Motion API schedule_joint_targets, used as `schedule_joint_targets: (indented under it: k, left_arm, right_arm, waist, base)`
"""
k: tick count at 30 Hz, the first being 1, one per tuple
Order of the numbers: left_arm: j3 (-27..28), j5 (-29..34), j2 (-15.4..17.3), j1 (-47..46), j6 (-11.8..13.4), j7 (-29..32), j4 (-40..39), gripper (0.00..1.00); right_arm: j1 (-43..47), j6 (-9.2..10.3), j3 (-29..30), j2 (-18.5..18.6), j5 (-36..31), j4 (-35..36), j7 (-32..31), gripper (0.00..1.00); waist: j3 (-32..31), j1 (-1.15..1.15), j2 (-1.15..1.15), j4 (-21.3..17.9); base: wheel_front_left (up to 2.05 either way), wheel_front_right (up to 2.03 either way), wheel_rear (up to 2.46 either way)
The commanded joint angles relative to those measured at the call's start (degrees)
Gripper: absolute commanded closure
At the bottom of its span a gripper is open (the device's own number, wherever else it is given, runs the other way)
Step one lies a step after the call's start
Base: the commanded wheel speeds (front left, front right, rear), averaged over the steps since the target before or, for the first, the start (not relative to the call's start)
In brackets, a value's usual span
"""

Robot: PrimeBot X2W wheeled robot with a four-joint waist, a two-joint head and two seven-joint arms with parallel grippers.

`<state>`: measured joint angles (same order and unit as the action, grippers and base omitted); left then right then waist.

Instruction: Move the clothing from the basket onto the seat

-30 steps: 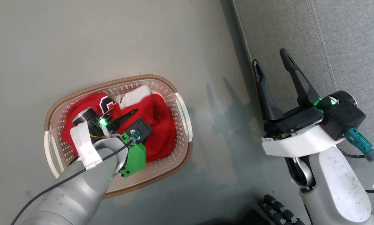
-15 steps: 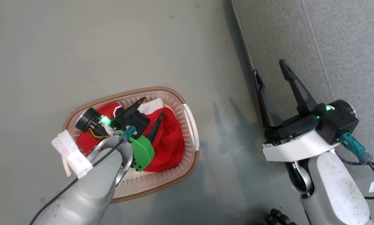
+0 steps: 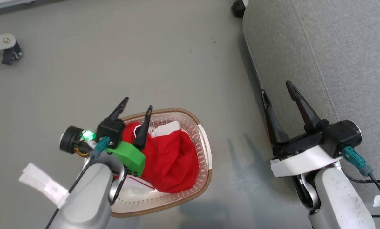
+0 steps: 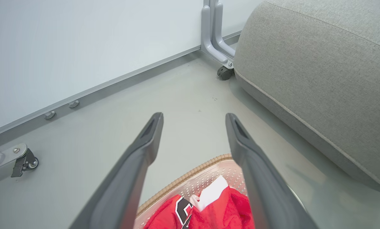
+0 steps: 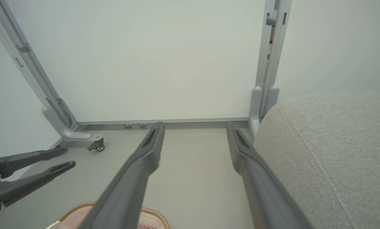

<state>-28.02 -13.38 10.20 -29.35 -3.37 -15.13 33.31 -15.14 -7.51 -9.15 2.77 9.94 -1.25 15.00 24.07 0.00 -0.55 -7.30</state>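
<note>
Occlusions noted.
The basket [image 3: 190,124] is partly masked by the left forearm [image 3: 88,194]; lettering on the jersey [image 4: 223,210] is cut off; the seat [image 3: 336,47] is cropped.

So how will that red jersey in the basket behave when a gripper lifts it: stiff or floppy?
Probably floppy: the jersey lies crumpled in soft folds, so it should hang and trail from one pinch. Likely light, as it looks like thin cloth. It fills much of the basket, so a trailing part may catch the rim and tug the basket.
</note>
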Motion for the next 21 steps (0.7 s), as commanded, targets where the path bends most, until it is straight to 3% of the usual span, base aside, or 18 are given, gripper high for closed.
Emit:
schedule_joint_targets:
  k: [1, 12, 21]
  left_arm:
    - [1.8, 0.6, 0.1, 2.1, 0.6, 0.0, -1.5, 0.0]
    - [18.5, 2.3, -2.3, 12.5, 0.8, 0.0, -13.6, 0.0]
    - [27.2, 5.0, -4.2, 19.8, -0.8, 0.0, -19.5, 0.0]
  right_arm:
    - [1.1, 0.03, 0.3, 0.2, -0.5, -0.3, 0.3, 0.0]
    - [4.7, 0.03, 2.5, 0.2, -1.5, -1.5, 0.3, 0.0]
    - [7.9, 0.03, 4.1, 0.2, -2.1, -2.2, 0.3, 0.0]
  waist:
    - [-2.8, 0.0, 0.55, 1.5]
    - [-9.5, 0.0, 0.55, 2.7]
    - [-14.0, 0.0, 0.55, 3.5]
  base:
    - [0.0, 0.0, 0.0]
    - [0.0, 0.0, 0.0]
    - [0.0, 0.0, 0.0]
